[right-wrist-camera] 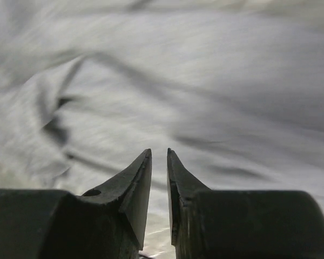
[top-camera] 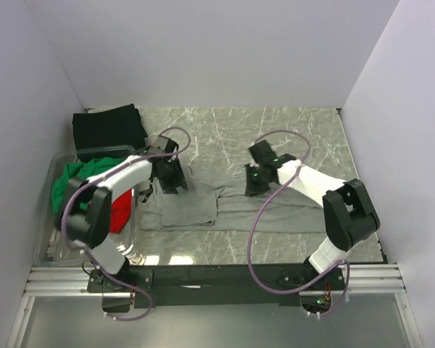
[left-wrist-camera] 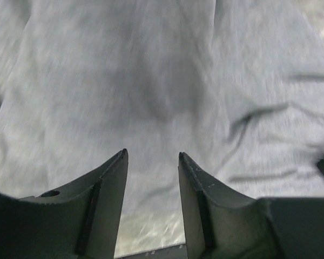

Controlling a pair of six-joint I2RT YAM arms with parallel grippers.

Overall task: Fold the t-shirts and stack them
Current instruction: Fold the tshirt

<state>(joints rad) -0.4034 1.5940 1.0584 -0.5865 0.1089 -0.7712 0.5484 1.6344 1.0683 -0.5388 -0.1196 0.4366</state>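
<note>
The grey shirt (top-camera: 203, 206) lay half-folded at the centre of the top view, with the black shirt (top-camera: 109, 129) at upper left. Our left gripper (left-wrist-camera: 151, 154) hung over the cloth, jaws well apart and empty. The right gripper (right-wrist-camera: 159, 151) showed only a slit and held nothing. We judged it best to pinch one edge with both and lift evenly.

Grey t-shirt (top-camera: 203, 206) rumpled mid-table, black t-shirt (top-camera: 109, 129) folded far-left, green t-shirt (top-camera: 69, 185), red t-shirt (top-camera: 119, 214) heaped left
</note>
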